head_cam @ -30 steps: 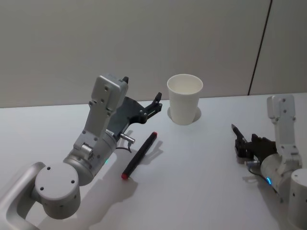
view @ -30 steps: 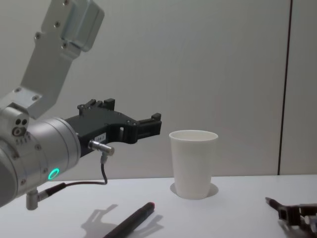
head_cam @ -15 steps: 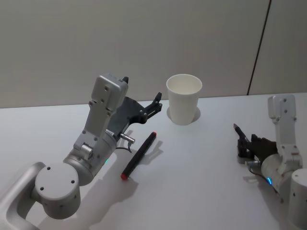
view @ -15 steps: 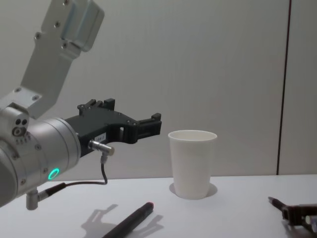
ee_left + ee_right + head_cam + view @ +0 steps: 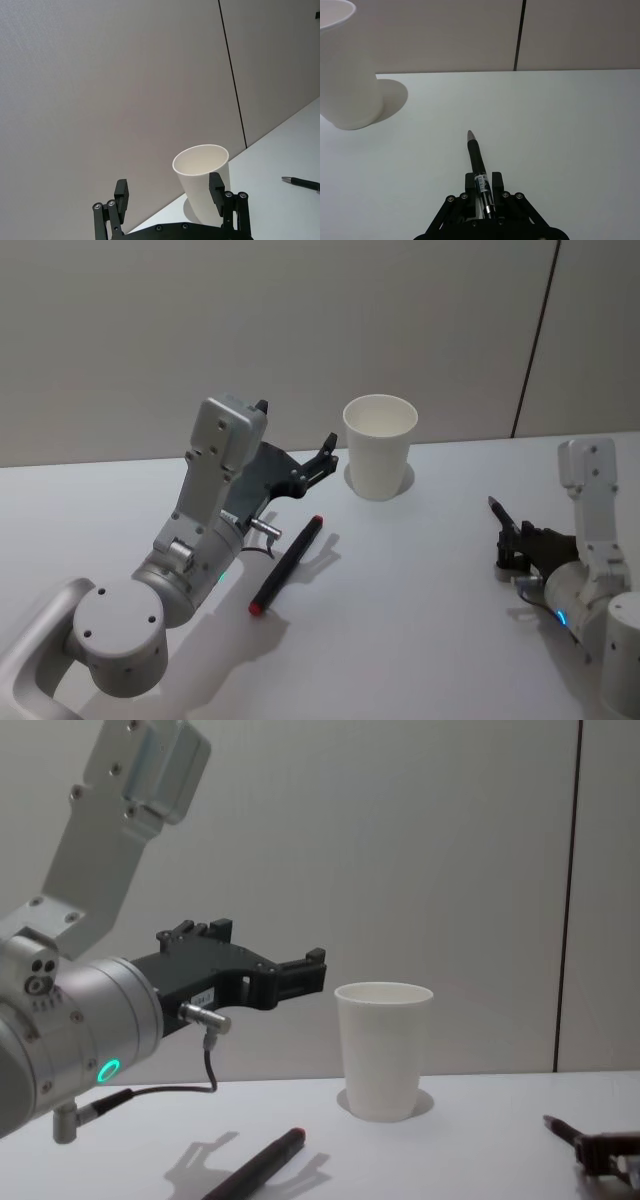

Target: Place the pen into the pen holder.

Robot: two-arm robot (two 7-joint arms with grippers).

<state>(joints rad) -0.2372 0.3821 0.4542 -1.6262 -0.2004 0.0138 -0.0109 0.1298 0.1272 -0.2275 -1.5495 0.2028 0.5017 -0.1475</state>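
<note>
White tabletop (image 5: 400,630) is seen across the whole near ground. At its near right, the right gripper (image 5: 510,550) is held low over the surface, with its fingers clamped on a black pen (image 5: 499,515). In the right wrist view the barrel is seen pinched between the two fingers, with the silver tip pointing out ahead over bare table. Whether the tip touches the surface cannot be told. The pen is thus kept in the gripper, well apart from the pen holder, to its right and nearer the robot.

At the near left, the left arm is raised from its grey base, and the left gripper (image 5: 169,186) is carried clear above the table, aimed toward the cup. Its two black fingers are seen spread wide with nothing between them.

Just beside that arm, a second pen (image 5: 286,565) is laid flat on the table. It is black with a red end turned toward the robot and another turned away. It is not touched by either gripper.

Farther back, near the middle of the table, the pen holder (image 5: 378,455) is stood upright. It is a plain white paper cup with a rolled rim, and its mouth is open.

Behind the table a grey wall (image 5: 200,330) is seen, crossed on the right by a dark vertical seam (image 5: 535,340).
</note>
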